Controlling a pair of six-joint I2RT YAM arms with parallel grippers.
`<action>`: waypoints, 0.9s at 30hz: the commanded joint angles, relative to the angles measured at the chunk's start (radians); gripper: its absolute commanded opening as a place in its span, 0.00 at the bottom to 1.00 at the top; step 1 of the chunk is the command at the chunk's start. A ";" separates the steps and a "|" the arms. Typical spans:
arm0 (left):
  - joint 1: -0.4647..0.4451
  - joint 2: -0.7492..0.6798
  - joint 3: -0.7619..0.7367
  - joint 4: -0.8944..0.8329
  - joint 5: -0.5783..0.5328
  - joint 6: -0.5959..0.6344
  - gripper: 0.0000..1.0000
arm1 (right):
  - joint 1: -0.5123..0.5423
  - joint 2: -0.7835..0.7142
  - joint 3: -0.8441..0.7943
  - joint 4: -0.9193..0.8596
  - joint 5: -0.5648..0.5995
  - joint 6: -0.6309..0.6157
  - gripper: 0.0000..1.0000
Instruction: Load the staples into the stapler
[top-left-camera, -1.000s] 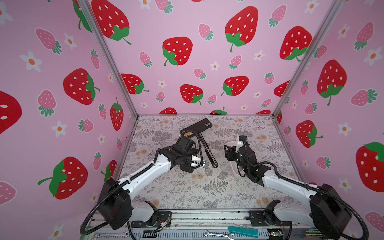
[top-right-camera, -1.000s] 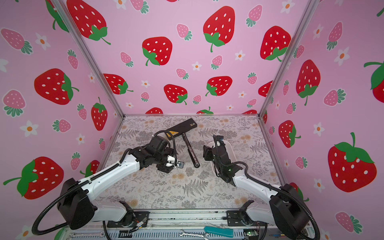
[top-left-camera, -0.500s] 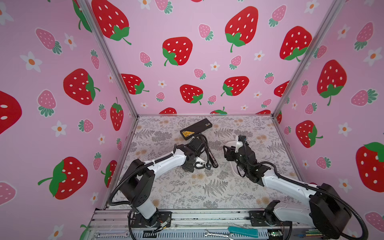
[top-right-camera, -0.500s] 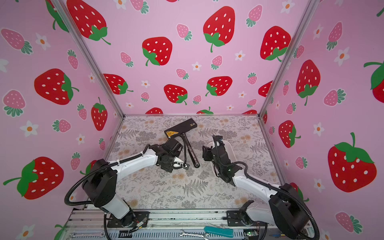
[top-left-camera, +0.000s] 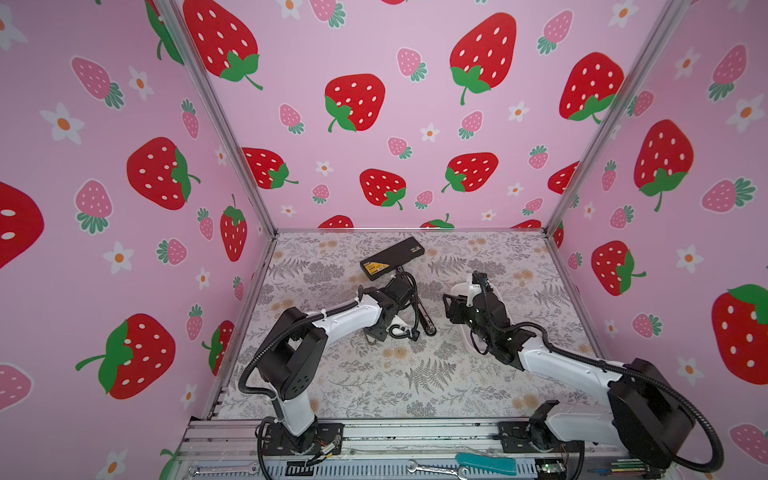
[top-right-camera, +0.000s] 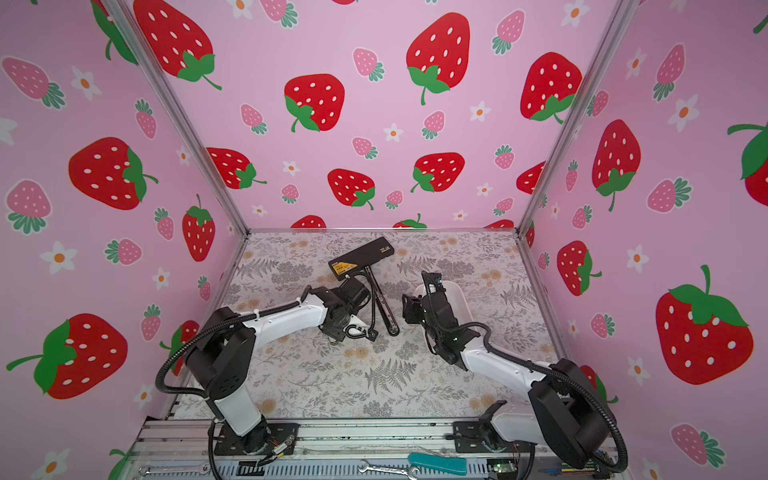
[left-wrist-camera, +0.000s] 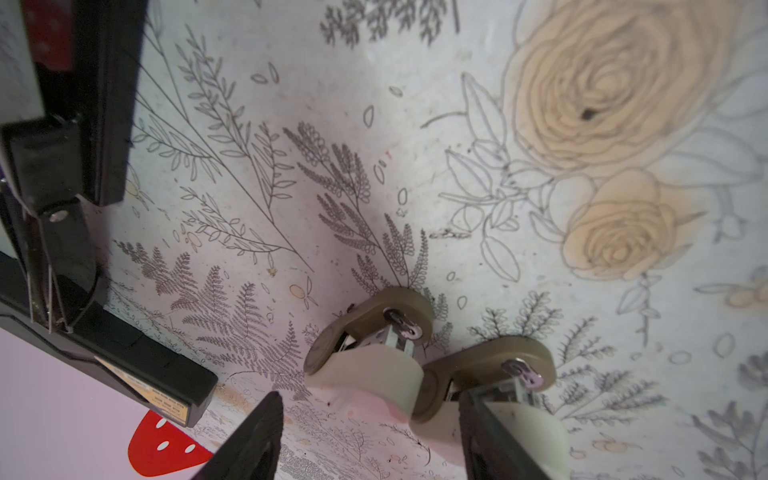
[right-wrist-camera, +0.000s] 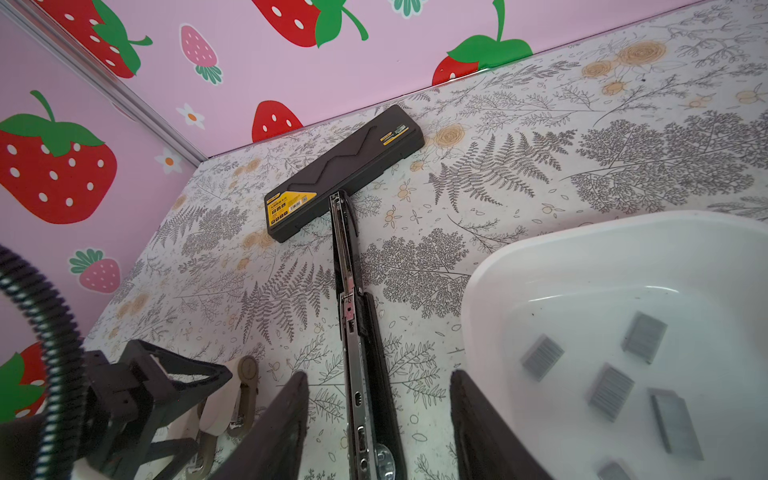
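The stapler (right-wrist-camera: 353, 332) lies opened flat on the table, its metal rail bare, running from the black case to my right gripper (right-wrist-camera: 382, 432). That gripper is open, a finger on each side of the rail's near end without touching it. Several grey staples (right-wrist-camera: 611, 390) lie loose in the white tray (right-wrist-camera: 582, 257) beside it. In both top views the stapler (top-left-camera: 424, 316) (top-right-camera: 384, 307) sits between the two arms. My left gripper (left-wrist-camera: 370, 399) is open, low over two small beige staplers; one finger overlaps one of them, the other stands apart from them.
A black case with a yellow label (top-left-camera: 392, 258) (right-wrist-camera: 345, 170) lies at the stapler's far end, near the back wall. The white tray (top-left-camera: 461, 289) is mostly hidden under my right arm. Pink walls close in the left, back and right sides.
My left arm has swung its elbow forward and inward, and its gripper has come down by the two small staplers close to the stapler. The right arm has hardly moved.
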 joint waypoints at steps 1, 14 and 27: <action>-0.007 0.032 0.067 -0.072 -0.018 0.023 0.63 | -0.004 0.014 0.013 0.014 -0.010 0.017 0.56; -0.016 0.117 0.123 -0.134 -0.053 0.044 0.57 | -0.008 0.023 0.014 0.012 -0.012 0.022 0.56; -0.020 0.138 0.137 -0.172 -0.043 0.039 0.40 | -0.011 0.042 0.018 0.014 -0.031 0.033 0.56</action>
